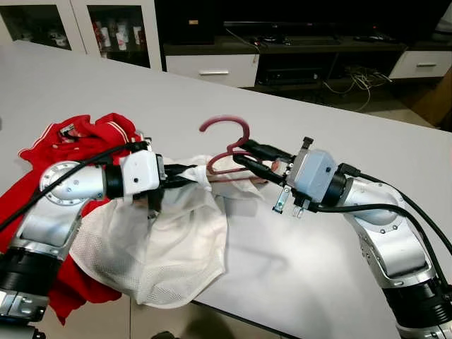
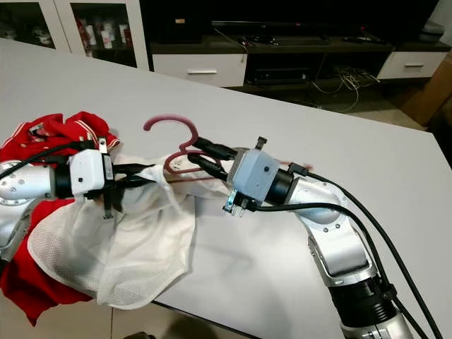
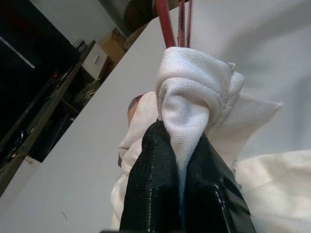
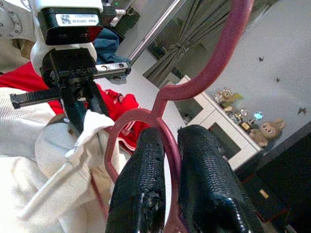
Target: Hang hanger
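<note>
My right claw [image 1: 248, 155] sits at the middle of the head frame, its two black fingers [image 4: 146, 189] pressed together on the hanger [image 1: 229, 145], pinching the dark red wire just below the hook. The hook curls up and to the left above my fingertips. The rest of the hanger is partly in view, its left end tucked into the white shirt [image 1: 166, 240].

My left claw [image 1: 185, 174] comes in from the left of the frame and is clamped on a bunched fold of that shirt; in my left wrist view the mesh cloth [image 3: 194, 102] wells up between the two pads, with the red wire just beyond it. The two claws are near each other, almost tip to tip.

The shirt lies on a wide pale grey table [image 1: 296, 247] and spills over its near edge at lower left. A red garment [image 1: 85, 138] lies crumpled to the left, partly under the white one.

Beyond the table, across the top of the frame, stands a low dark TV unit with white drawers [image 1: 212, 69], cables [image 1: 353, 78] on the floor beside it, and a glass-door cabinet [image 1: 116, 32] at upper left.
</note>
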`<state>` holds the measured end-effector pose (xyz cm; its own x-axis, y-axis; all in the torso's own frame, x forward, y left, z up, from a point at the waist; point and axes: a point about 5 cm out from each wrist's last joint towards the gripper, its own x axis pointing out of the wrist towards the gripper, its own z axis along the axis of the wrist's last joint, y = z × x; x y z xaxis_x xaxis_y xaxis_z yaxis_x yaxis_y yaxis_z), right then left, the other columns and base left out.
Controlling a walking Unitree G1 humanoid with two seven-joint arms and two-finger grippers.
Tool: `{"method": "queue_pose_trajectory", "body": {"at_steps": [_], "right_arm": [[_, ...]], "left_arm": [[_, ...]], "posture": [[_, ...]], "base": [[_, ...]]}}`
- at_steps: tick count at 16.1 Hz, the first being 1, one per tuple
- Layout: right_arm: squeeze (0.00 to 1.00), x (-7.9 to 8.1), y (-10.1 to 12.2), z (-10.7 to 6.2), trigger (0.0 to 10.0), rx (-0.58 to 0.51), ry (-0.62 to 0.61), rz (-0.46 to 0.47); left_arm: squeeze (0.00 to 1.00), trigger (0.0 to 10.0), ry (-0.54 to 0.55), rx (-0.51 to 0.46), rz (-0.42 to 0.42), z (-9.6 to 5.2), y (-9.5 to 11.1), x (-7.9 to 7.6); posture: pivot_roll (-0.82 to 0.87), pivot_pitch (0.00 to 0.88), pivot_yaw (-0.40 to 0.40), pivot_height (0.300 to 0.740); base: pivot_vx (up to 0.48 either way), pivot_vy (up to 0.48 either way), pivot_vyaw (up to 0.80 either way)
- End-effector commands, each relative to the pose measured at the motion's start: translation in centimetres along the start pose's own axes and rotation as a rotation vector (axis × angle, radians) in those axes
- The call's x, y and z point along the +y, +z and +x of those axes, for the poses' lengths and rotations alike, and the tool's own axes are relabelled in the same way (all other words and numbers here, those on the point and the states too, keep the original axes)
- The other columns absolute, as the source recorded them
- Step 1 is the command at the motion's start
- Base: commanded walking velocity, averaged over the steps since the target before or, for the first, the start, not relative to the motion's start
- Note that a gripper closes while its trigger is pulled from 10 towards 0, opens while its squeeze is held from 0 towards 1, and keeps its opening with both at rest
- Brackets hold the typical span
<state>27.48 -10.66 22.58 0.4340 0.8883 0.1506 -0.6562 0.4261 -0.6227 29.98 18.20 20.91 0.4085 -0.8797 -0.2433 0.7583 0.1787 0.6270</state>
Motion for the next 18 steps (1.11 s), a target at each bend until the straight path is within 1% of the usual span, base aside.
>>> {"method": "queue_pose_trajectory", "body": {"at_steps": [1, 2, 3, 4, 5, 6, 7, 8, 9, 10, 12, 14, 16, 17, 18], "right_arm": [[0.35, -1.1, 0.8, -0.7, 10.0, -0.029, -0.068, 0.018], [0.00, -1.1, 0.8, -0.8, 10.0, -0.031, -0.063, 0.045], [0.00, -1.0, 0.9, -1.0, 10.0, -0.031, -0.055, 0.087], [0.00, -1.1, 1.0, -1.8, 10.0, -0.047, -0.068, 0.188], [0.00, -1.2, 1.3, -2.4, 10.0, -0.071, -0.068, 0.253], [0.00, -1.2, 1.5, -2.7, 10.0, -0.082, -0.067, 0.274], [0.00, -1.3, 2.0, -3.6, 10.0, -0.113, -0.048, 0.358], [0.00, -1.3, 2.2, -3.9, 10.0, -0.124, -0.043, 0.386], [0.00, -1.4, 2.4, -4.5, 10.0, -0.145, -0.038, 0.447], [0.00, -1.6, 2.5, -5.1, 10.0, -0.147, -0.049, 0.485], [0.00, -2.3, 2.2, -5.9, 10.0, -0.160, -0.119, 0.536], [0.00, -3.1, 1.4, -6.5, 10.0, -0.167, -0.219, 0.589], [0.00, -3.7, 0.2, -7.1, 10.0, -0.141, -0.320, 0.625], [0.00, -3.9, -0.5, -7.7, 10.0, -0.109, -0.366, 0.637], [0.00, -4.2, -1.0, -8.2, 10.0, -0.103, -0.421, 0.652]], "left_arm": [[0.00, 0.0, -0.016, 0.014, -0.003, 0.3, -0.1, -0.4], [0.00, 0.0, -0.010, 0.019, -0.005, 0.3, -0.2, -0.3], [0.00, 0.0, -0.002, 0.029, -0.008, 0.3, -0.3, -0.4], [0.00, 0.0, 0.014, 0.041, -0.012, 0.3, -0.4, -0.4], [0.00, 0.0, 0.018, 0.046, -0.015, 0.3, -0.5, -0.5], [0.00, 0.0, 0.019, 0.048, -0.017, 0.3, -0.5, -0.6], [0.00, 0.0, 0.024, 0.050, -0.022, 0.3, -0.6, -0.7], [0.00, 0.0, 0.026, 0.051, -0.024, 0.3, -0.6, -0.7], [0.00, 0.0, 0.034, 0.049, -0.028, 0.1, -0.6, -0.8], [0.00, 0.0, 0.059, 0.042, -0.038, -0.2, -0.6, -0.6], [0.00, 0.0, 0.100, 0.051, -0.053, -0.9, -0.8, -0.5], [0.00, 0.0, 0.139, 0.049, -0.073, -1.2, -1.1, -0.5], [0.00, 0.0, 0.181, 0.044, -0.096, -1.5, -1.3, -0.3], [0.00, 0.0, 0.220, 0.050, -0.103, -1.8, -1.6, -0.1], [0.00, 0.0, 0.252, 0.062, -0.106, -2.2, -1.9, 0.2]], "posture": [[0.09, 0.045, -0.036, 0.740], [0.09, 0.046, -0.035, 0.740], [0.09, 0.048, -0.035, 0.740], [0.09, 0.050, -0.036, 0.740], [0.09, 0.052, -0.035, 0.740], [0.09, 0.052, -0.035, 0.740], [0.08, 0.053, -0.035, 0.740], [0.08, 0.053, -0.036, 0.740], [0.08, 0.053, -0.038, 0.740], [0.08, 0.053, -0.038, 0.740], [0.08, 0.054, -0.045, 0.740], [0.09, 0.055, -0.052, 0.740], [0.09, 0.055, -0.053, 0.740], [0.09, 0.056, -0.059, 0.740], [0.09, 0.057, -0.061, 0.740]], "base": [[0.000, 0.000, 0.00], [0.000, 0.000, 0.00], [0.000, 0.000, 0.00], [0.000, 0.000, 0.00], [0.000, 0.000, 0.00], [0.000, 0.000, 0.00], [0.000, 0.000, 0.00], [0.000, 0.000, 0.00], [0.000, 0.000, 0.00], [0.000, 0.000, 0.00], [0.000, 0.000, 0.00], [0.000, 0.000, 0.00], [0.000, 0.000, 0.00], [0.000, 0.000, 0.00], [0.000, 0.000, 0.00]]}}
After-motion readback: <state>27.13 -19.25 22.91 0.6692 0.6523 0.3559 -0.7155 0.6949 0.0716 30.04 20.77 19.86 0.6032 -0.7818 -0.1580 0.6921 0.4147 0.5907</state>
